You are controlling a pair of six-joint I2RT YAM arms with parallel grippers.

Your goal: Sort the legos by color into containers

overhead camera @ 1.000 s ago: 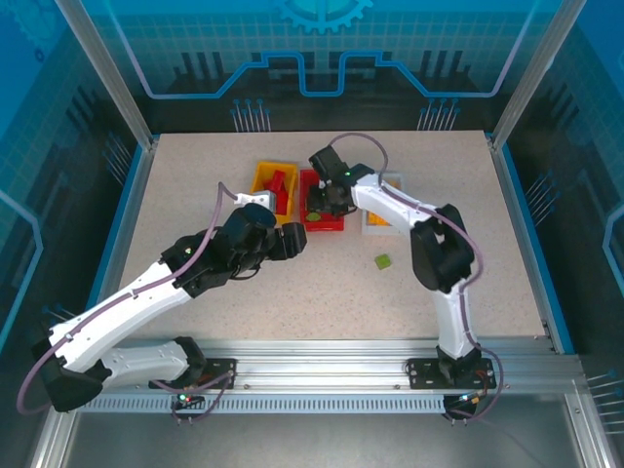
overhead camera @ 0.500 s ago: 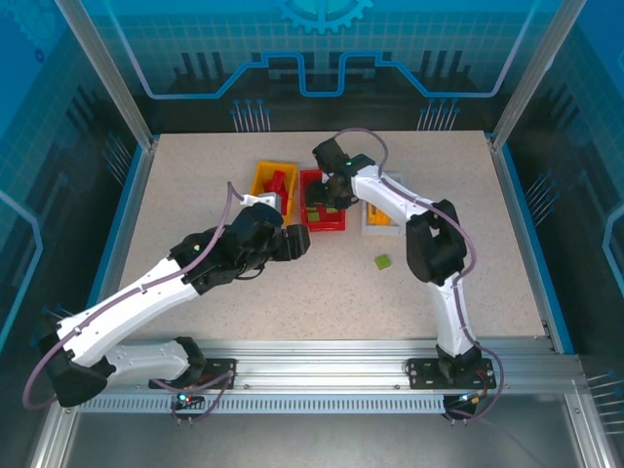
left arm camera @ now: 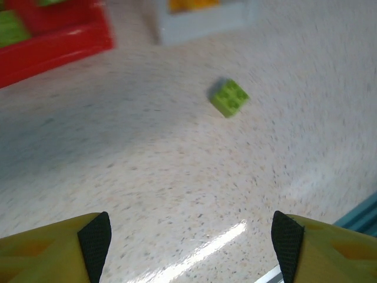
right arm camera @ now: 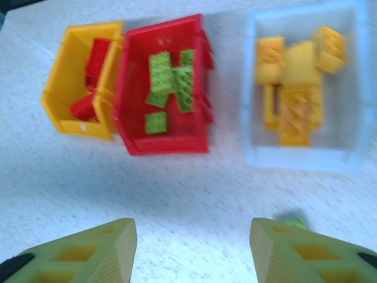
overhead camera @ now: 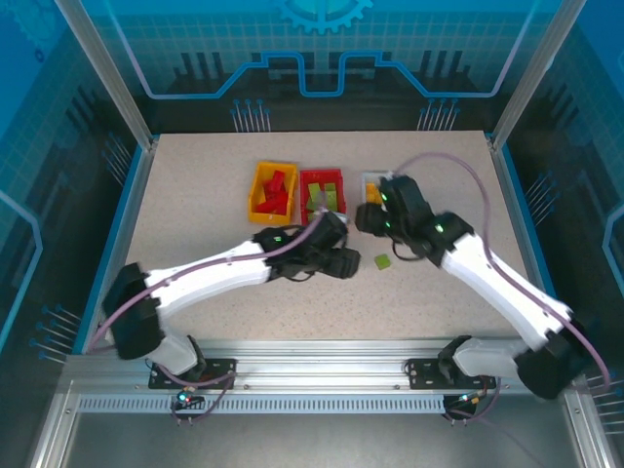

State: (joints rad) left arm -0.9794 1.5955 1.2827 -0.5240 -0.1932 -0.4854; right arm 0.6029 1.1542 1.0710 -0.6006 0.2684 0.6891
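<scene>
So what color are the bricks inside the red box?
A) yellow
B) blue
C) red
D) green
D: the right wrist view shows green bricks lying inside the red box, while the red bricks sit in the yellow box beside it.

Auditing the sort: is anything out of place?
One green lego lies loose on the table, near the white bin, while the other greens sit in the red bin.
</scene>
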